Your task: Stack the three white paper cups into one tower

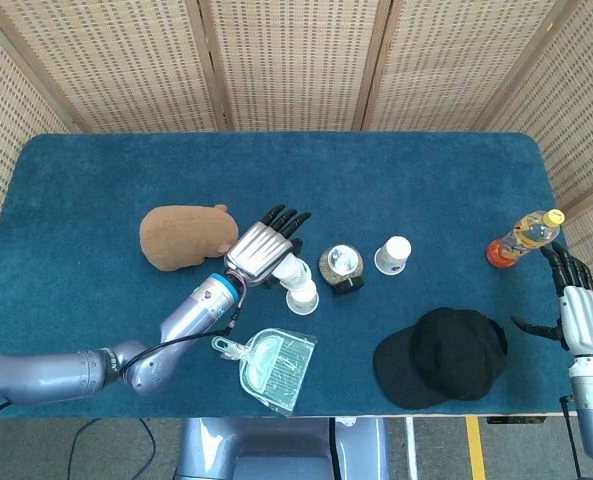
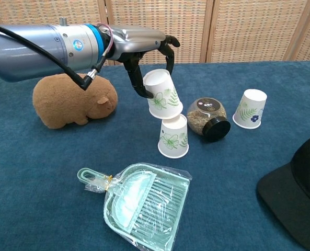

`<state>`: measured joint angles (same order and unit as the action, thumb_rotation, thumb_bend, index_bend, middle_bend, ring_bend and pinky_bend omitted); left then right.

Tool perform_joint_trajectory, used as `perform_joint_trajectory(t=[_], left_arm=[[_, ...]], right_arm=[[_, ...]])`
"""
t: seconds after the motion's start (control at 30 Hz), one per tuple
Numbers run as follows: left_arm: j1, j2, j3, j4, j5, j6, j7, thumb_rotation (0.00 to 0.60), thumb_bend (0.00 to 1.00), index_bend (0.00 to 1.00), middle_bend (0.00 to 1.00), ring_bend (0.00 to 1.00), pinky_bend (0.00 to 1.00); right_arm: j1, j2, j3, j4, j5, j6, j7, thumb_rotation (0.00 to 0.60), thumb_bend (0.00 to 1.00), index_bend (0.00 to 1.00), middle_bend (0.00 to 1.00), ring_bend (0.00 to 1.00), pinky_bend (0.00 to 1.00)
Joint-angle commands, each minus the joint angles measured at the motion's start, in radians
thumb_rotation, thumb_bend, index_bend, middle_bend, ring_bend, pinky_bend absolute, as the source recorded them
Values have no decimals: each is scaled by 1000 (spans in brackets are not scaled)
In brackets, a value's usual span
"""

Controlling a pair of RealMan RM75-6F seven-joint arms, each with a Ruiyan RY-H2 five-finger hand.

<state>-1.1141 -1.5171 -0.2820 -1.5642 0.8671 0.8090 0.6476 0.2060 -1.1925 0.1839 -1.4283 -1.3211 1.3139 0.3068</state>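
My left hand (image 2: 144, 57) (image 1: 261, 247) holds an upside-down white paper cup with green leaf print (image 2: 162, 100) (image 1: 292, 271), tilted, just above a second upside-down cup (image 2: 173, 137) (image 1: 303, 298) standing mid-table. The held cup's rim touches or nearly touches the top of the standing one. A third upside-down cup (image 2: 250, 109) (image 1: 393, 254) stands to the right, past a glass jar. My right hand (image 1: 579, 305) hangs at the table's right edge, fingers apart, holding nothing.
A jar of grains (image 2: 207, 118) lies between the cups. A brown plush toy (image 2: 71, 99) sits at the left, a green dustpan (image 2: 139, 206) near the front, a black cap (image 1: 446, 355) at front right, a bottle (image 1: 521, 238) at the right edge.
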Motion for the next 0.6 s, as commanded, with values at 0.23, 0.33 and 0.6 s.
perform_joint_trajectory(t=[0.23,0.33,0.6], left_arm=[[-29,-24,12,7,-10,-8,-21,600,241,427,0,0,0],[-31,-21,18,-2,-3,-7,-32,600,241,427,0,0,0],[-31,-10,28,-25,19,10,-56,600,239,427,0,0,0]], right_arm=[[0,0,6,14,11,-11,18,600,46,0,0,0,0],[0,-1,6,16,12,-15,19,600,47,0,0,0,0],[1,-3,5,13,9,-14,9,600,47,0,0,0,0]])
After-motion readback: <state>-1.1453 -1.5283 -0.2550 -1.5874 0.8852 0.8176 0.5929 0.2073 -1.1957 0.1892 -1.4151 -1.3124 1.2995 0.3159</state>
